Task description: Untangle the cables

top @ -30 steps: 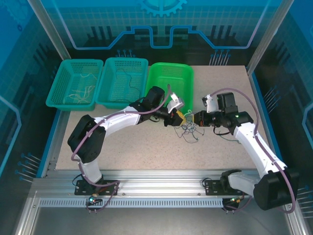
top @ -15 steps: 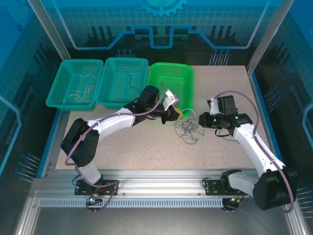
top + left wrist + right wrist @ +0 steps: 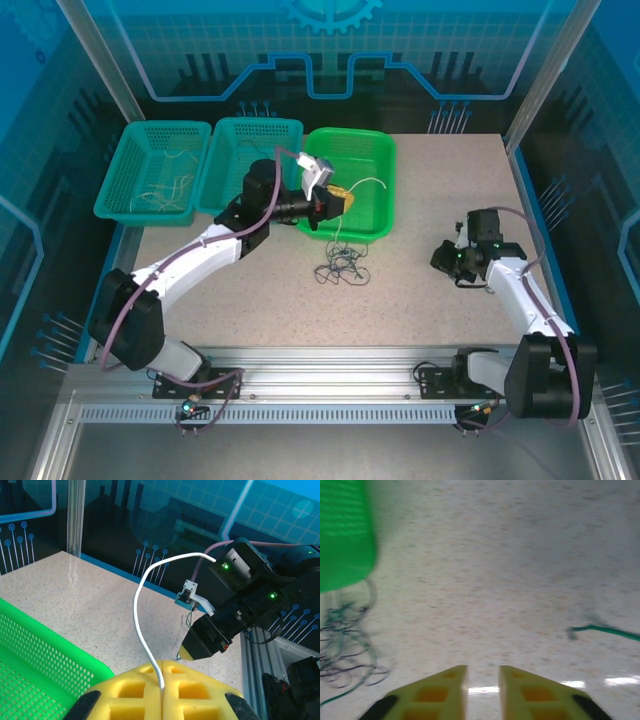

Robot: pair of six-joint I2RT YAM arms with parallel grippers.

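Note:
My left gripper (image 3: 340, 200) hovers over the front of the green basket, shut on a white cable (image 3: 142, 610). The cable is pinched between the yellow pads (image 3: 145, 690) and arcs up and to the right (image 3: 368, 182). A tangle of thin dark cables (image 3: 340, 265) lies on the table just in front of that basket, and a thin strand runs up from it toward the left gripper. The tangle also sits at the left edge of the right wrist view (image 3: 345, 650). My right gripper (image 3: 443, 258) is low over the table far to the right, its pads (image 3: 445, 690) slightly apart with nothing between them.
Two teal baskets (image 3: 115, 180) (image 3: 250, 122) with loose wires stand at the back left beside the green basket (image 3: 350, 132). A single green wire (image 3: 605, 631) lies on the table to the right of my right gripper. The table's right edge is near the right arm.
The left gripper pulled back and left over the green basket with the white cable. The right gripper opened, let go and drew away right. The tangle slid left.

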